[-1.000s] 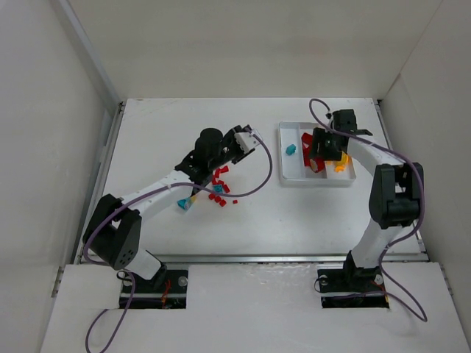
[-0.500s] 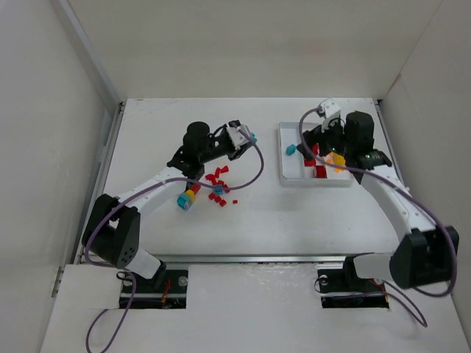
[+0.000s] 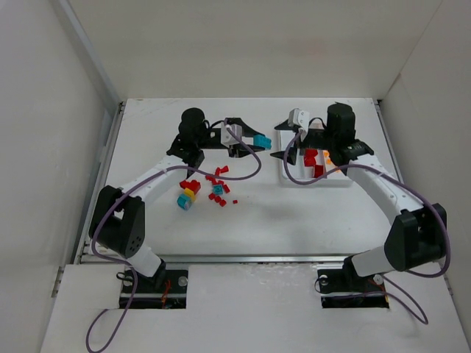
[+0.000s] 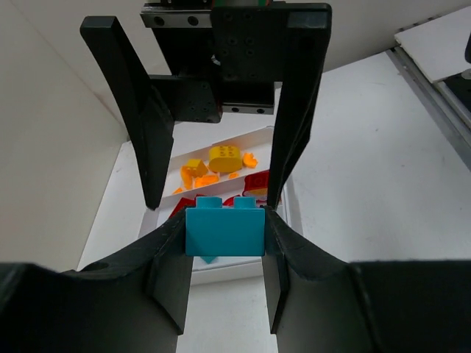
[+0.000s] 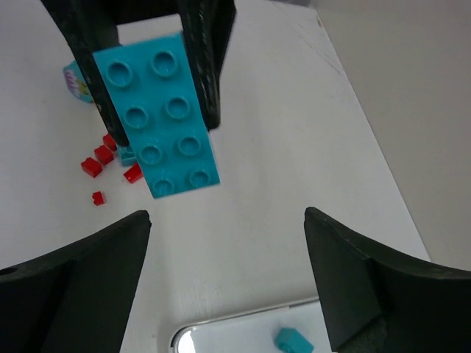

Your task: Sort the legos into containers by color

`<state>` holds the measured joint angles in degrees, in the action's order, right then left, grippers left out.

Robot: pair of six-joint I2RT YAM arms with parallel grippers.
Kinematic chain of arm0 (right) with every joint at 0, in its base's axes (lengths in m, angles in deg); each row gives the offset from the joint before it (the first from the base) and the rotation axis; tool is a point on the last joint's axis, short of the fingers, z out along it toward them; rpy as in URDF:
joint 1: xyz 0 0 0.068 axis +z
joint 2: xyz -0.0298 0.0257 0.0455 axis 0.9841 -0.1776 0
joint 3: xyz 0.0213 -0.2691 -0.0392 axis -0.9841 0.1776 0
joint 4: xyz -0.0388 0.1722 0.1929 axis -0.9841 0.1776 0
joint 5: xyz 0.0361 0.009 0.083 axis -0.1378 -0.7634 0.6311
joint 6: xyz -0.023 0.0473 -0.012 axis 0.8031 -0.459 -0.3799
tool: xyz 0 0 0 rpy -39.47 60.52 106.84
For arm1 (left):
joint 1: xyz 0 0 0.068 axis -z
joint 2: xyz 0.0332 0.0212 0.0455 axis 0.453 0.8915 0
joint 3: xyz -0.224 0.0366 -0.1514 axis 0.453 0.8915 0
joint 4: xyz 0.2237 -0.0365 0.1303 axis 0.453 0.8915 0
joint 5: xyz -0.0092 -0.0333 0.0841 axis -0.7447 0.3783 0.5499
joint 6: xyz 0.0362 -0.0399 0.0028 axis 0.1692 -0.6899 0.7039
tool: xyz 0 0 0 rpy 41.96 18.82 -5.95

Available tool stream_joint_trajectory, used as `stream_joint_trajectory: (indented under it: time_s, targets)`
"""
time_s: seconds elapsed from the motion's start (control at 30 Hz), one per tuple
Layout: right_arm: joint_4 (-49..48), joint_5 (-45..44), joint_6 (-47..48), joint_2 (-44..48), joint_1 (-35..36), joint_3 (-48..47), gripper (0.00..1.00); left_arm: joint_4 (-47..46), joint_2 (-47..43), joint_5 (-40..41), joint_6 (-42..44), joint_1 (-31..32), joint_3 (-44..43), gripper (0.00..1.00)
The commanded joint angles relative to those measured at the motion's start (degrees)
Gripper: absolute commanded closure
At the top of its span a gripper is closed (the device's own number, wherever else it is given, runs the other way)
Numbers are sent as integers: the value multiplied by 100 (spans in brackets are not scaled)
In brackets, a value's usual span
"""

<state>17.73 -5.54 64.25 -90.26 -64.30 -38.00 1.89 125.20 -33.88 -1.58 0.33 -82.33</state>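
From above, the left gripper is shut tight on a teal brick. It holds the brick up over the table, just left of the white tray. The right gripper faces it over the tray's left edge. Its fingers are wide apart and hold nothing. Red legos and orange ones lie in the tray, but the right arm hides much of it. A purple cable loops across the tray's left part. A loose pile of small red and teal bits lies on the table beside the left arm. One little stack of red, yellow and teal stands next to it. White table shows between the pile and the tray. Walls stand at the left, back and right.

From the left wrist, the brick sits squeezed between the two black fingers. The other gripper's two long fingers stand just ahead, one on each side. Behind them is the tray. Orange and yellow bits lie in its far compartment and red ones in the next.

From the right wrist, the brick shows eight round bumps, in two rows of four. The left fingers pinch its long sides. Five tiny red bits lie on the table below, well apart from the tray. One teal bit lies inside the tray, near its rim.
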Motion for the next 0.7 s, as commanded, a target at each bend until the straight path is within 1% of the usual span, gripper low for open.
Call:
stream_joint_trajectory:
  time_s: [0.0,0.03,0.1,0.17,0.27,0.37,0.43,0.53,0.57,0.6,0.63,0.67]
  targets:
    - [-246,832,331,15,141,-455,15,-311,-30,-544,-112,-11,-246,100]
    - [-246,832,331,-46,202,-508,19,-311,-30,-544,-165,-11,-246,100]
    - [-246,832,331,-47,264,-508,20,-311,-30,-491,-165,-11,-246,100]
    - [-246,885,331,-108,334,-570,30,-311,-30,-430,-165,-11,-246,100]
    - [-246,937,331,-239,448,-622,40,-311,-30,-430,-165,-11,-246,100]
    - [-193,938,331,-240,449,-622,47,-311,-30,-430,-165,-11,-246,100]
    - [-193,938,331,-240,449,-622,55,-311,-30,-430,-165,-11,-246,100]
    - [-52,877,331,-292,449,-675,62,-311,-30,-377,-165,-11,-246,100]
    - [26,876,331,-293,449,-675,62,-311,-30,-377,-165,-11,-194,100]
    - [96,815,331,-362,449,-736,64,-311,-82,-377,-165,-11,-194,100]
    - [97,815,331,-363,449,-737,77,-311,-83,-316,-165,-11,-194,100]
    - [97,763,331,-363,449,-737,95,-311,-83,-315,-165,-11,-194,100]
